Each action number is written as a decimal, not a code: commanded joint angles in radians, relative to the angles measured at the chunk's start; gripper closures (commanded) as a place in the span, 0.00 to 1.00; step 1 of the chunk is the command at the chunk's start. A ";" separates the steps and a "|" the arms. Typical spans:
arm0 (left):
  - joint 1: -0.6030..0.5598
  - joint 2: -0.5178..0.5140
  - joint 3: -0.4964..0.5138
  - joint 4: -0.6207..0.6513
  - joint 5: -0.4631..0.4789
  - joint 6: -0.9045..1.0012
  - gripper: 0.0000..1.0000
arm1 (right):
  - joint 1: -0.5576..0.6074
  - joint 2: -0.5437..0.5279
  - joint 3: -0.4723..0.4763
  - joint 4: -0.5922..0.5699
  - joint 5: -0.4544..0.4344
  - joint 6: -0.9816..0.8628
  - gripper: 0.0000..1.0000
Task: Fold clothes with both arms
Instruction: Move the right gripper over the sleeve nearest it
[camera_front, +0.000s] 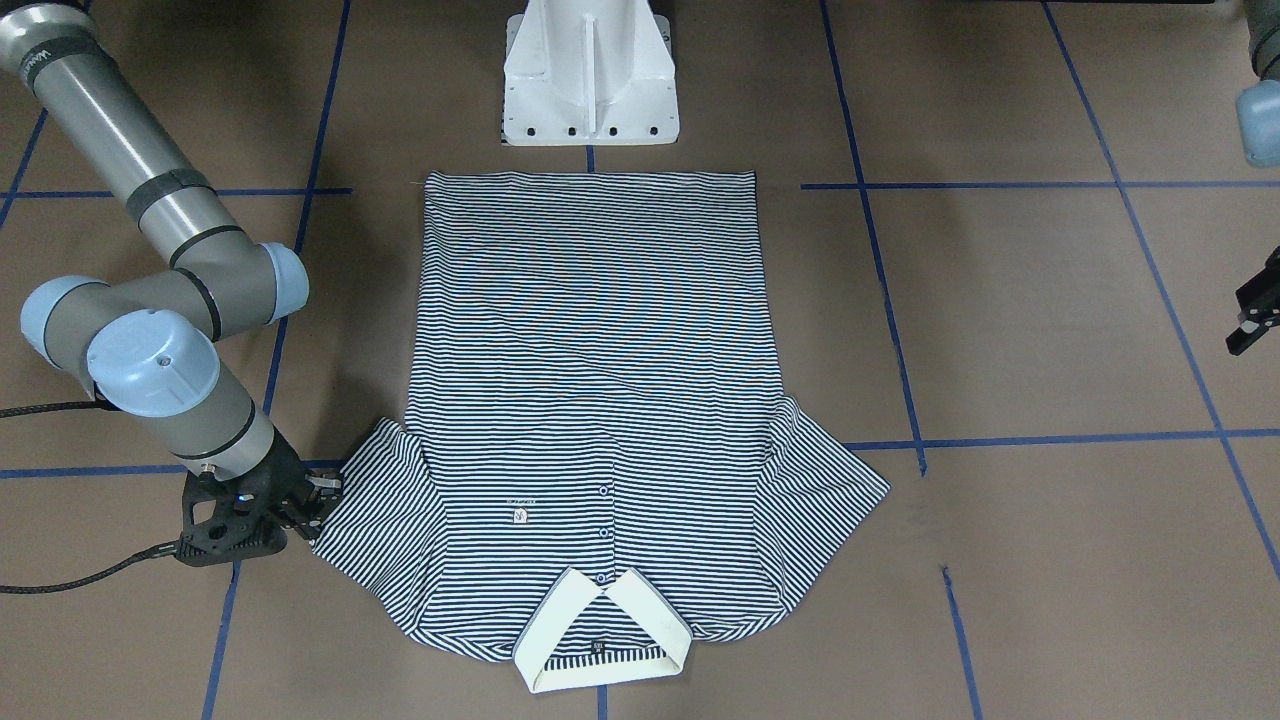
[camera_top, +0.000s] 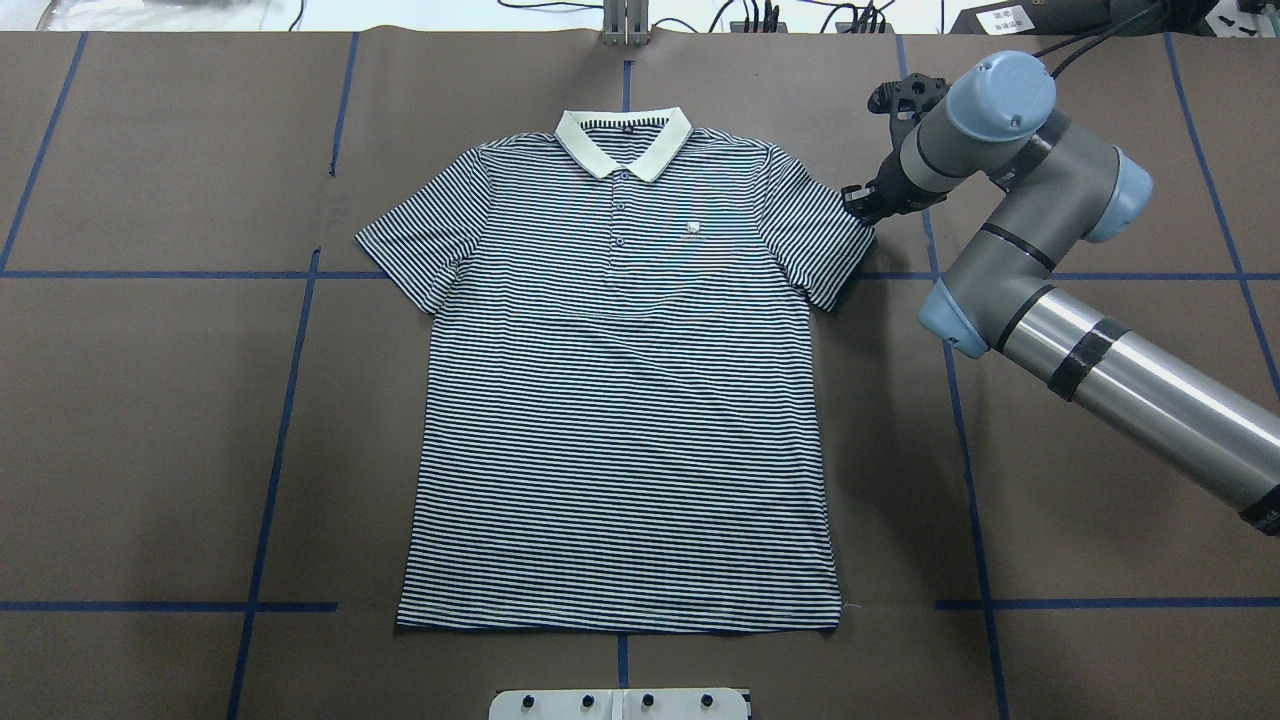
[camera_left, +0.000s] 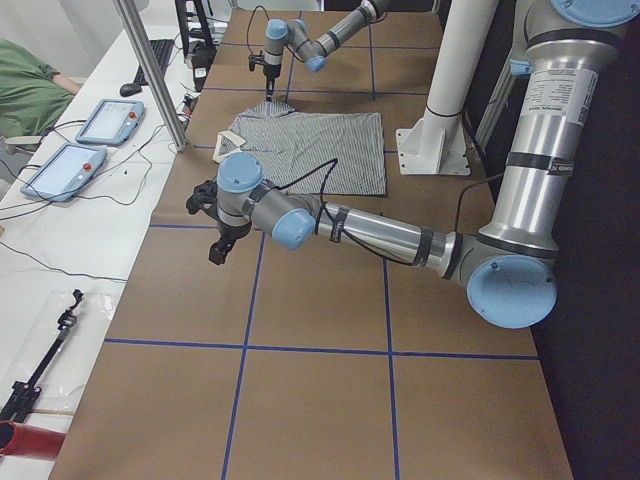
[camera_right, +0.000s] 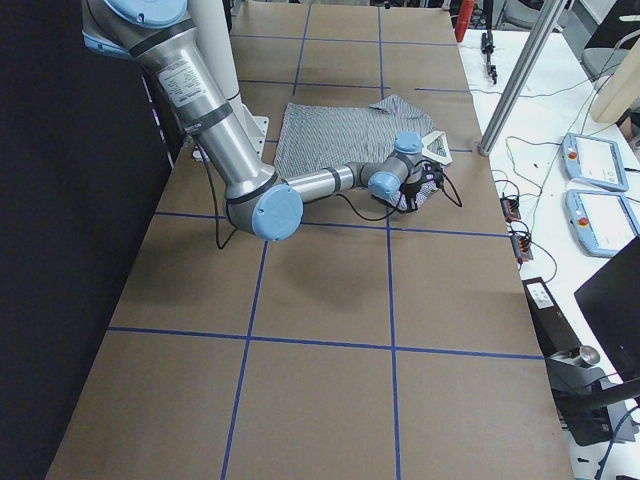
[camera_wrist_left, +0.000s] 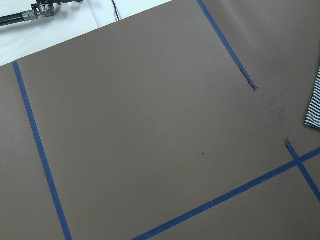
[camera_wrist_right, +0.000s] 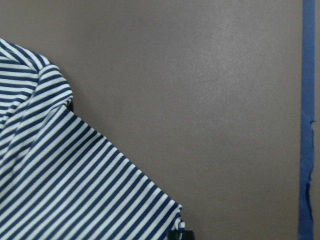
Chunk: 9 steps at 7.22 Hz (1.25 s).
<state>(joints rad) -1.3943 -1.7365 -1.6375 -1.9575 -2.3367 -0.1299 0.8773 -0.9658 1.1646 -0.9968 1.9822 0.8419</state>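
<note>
nearest the robot stands the white pedestal base (camera_top: 620, 703), on the brown table (camera_top: 150, 420), which is ruled into squares by blue tape lines (camera_top: 270, 480). just beyond the base lies the one polo shirt (camera_top: 620, 420), spread flat and face up in the middle of the table, hem toward the robot, both short sleeves splayed out, three buttons showing on its placket (camera_top: 620, 207) and the cream collar (camera_top: 623, 140) at the far end. the right arm (camera_top: 1120, 380) reaches in over the table's right half, and its bent wrist hides most of the right gripper (camera_front: 318, 505) from overhead. in the front view that gripper sits low at the cuff of the sleeve on the robot's right (camera_top: 820, 235), touching or just beside its edge; whether its fingers are spread or pinching the cloth cannot be told. the left arm (camera_left: 390, 235) holds the left gripper (camera_left: 217, 252) over bare table, well apart from the other sleeve, and its fingers cannot be read either. that makes two arms and two grippers. past the table's far edge a white bench (camera_left: 60, 250) carries two tablet-like pendants (camera_left: 105, 120), and a metal post (camera_left: 150, 80) rises beside them
</note>
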 joint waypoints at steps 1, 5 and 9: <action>0.000 0.000 -0.002 0.000 0.000 -0.001 0.00 | 0.002 0.015 0.042 0.006 0.013 0.008 1.00; -0.002 0.005 0.007 0.000 -0.001 0.003 0.00 | -0.058 0.111 0.063 -0.002 0.043 0.006 1.00; -0.002 0.002 0.010 0.000 0.000 0.003 0.00 | -0.110 0.303 -0.166 0.001 -0.062 0.008 1.00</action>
<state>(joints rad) -1.3959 -1.7338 -1.6284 -1.9573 -2.3363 -0.1267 0.7758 -0.6952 1.0460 -0.9979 1.9419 0.8497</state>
